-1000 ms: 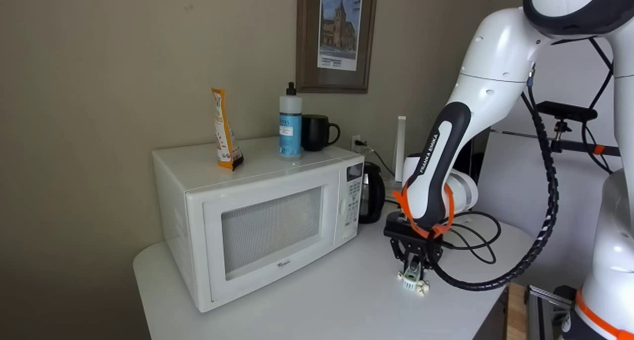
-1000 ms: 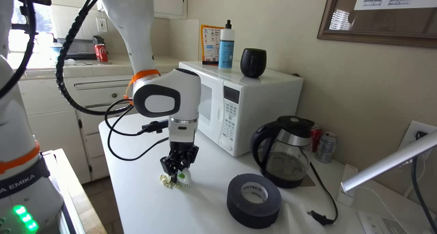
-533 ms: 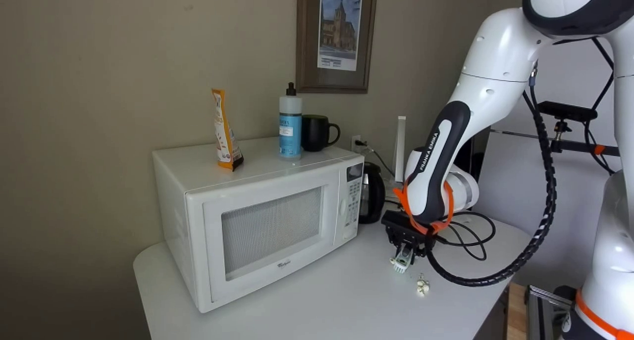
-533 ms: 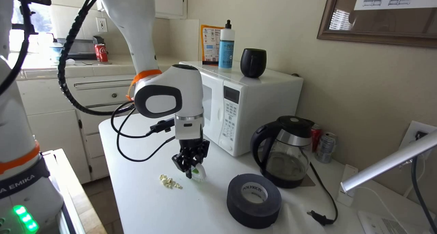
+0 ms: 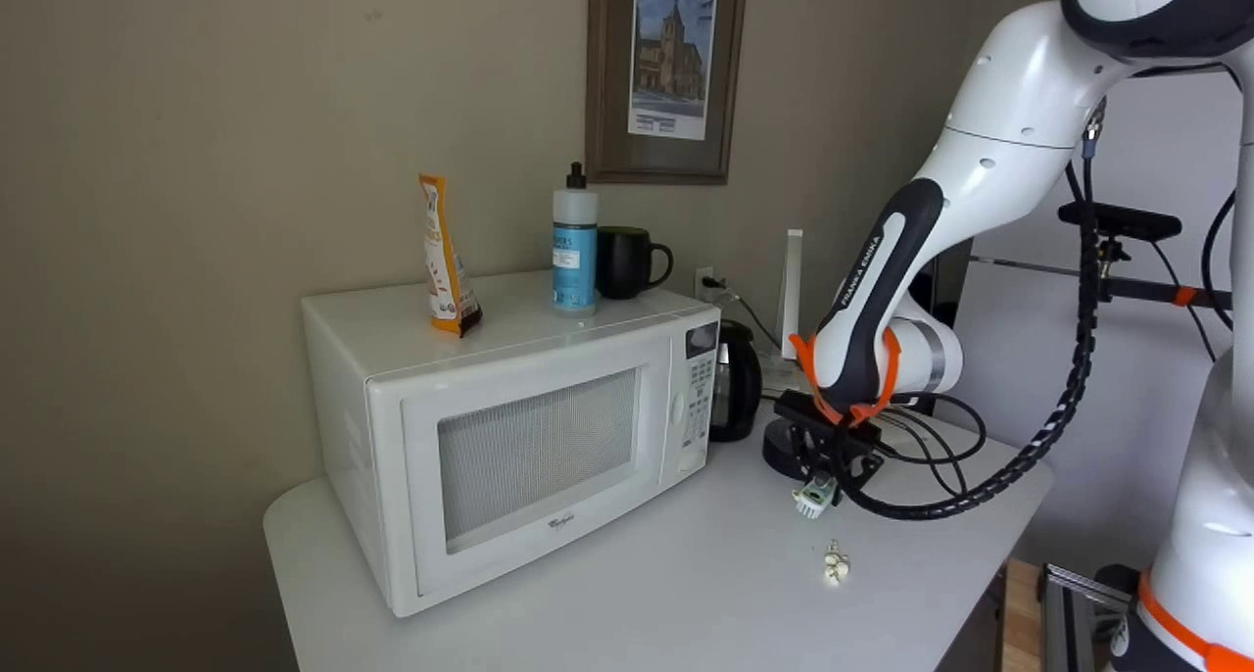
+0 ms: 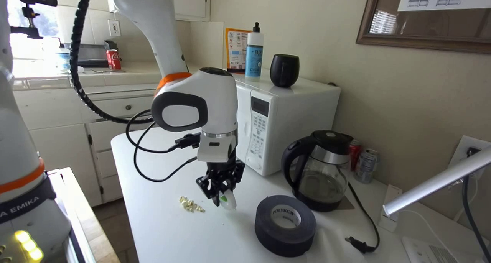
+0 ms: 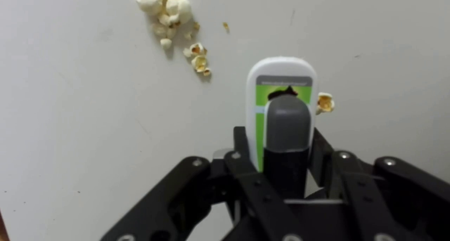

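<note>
My gripper [image 7: 279,139] is shut on a white and green brush [image 7: 288,126] with a grey and black handle. The brush [image 6: 229,200] points bristles down, close over the white table; I cannot tell if it touches. In an exterior view the gripper [image 5: 825,476] and the brush [image 5: 815,498] are left of the cables. A small pile of popcorn [image 7: 178,10] lies on the table apart from the brush; it shows in both exterior views [image 5: 836,564] [image 6: 190,204]. A single popcorn piece [image 7: 325,103] is right beside the brush head in the wrist view.
A white microwave [image 5: 539,456] bears a bag [image 5: 449,270], a soap bottle [image 5: 574,256] and a black mug [image 5: 623,264]. A tape roll [image 6: 268,232], a kettle [image 6: 322,182] and two cans [image 6: 367,165] stand on the table [image 6: 165,236]. A plug cord [image 6: 362,246] lies near the tape.
My gripper has moved with the brush away from the popcorn pile, toward the tape roll. The pile now lies uncovered. The lights on the robot's base turned from green to yellow.
</note>
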Controlling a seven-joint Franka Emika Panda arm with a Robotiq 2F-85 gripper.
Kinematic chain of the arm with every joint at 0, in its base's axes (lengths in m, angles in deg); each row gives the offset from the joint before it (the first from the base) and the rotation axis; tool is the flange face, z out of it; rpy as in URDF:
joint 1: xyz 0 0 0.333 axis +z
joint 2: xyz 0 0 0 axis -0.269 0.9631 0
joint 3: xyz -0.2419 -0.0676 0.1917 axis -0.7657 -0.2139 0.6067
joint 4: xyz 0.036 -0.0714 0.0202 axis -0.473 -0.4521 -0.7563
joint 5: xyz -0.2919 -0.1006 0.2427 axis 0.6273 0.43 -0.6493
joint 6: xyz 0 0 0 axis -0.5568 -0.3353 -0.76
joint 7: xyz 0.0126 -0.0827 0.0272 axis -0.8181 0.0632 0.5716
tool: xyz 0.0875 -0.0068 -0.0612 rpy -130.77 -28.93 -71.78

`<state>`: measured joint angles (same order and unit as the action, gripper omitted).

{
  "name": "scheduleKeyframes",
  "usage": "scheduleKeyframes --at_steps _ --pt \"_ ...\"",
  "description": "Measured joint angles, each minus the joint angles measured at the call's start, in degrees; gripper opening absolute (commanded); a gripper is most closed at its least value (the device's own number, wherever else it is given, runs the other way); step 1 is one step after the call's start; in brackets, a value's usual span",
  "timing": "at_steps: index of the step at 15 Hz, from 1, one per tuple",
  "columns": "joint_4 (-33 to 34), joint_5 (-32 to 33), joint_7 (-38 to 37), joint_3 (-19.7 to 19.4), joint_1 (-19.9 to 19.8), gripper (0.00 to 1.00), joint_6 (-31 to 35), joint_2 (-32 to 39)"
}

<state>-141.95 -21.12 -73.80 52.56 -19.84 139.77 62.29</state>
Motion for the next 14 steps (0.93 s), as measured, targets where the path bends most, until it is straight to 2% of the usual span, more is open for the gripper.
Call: scheduleKeyframes --at_steps 5,9,14 --pt "0.86 -1.24 4.75 -0.94 -7.79 0.18 -11.49 -2.58" --pt "2.35 -2.16 4.81 -1.84 -11.28 0.18 -12.77 -2.40" --pt "5.11 -6.84 4.78 -1.46 -12.27 0.18 -13.00 -0.91"
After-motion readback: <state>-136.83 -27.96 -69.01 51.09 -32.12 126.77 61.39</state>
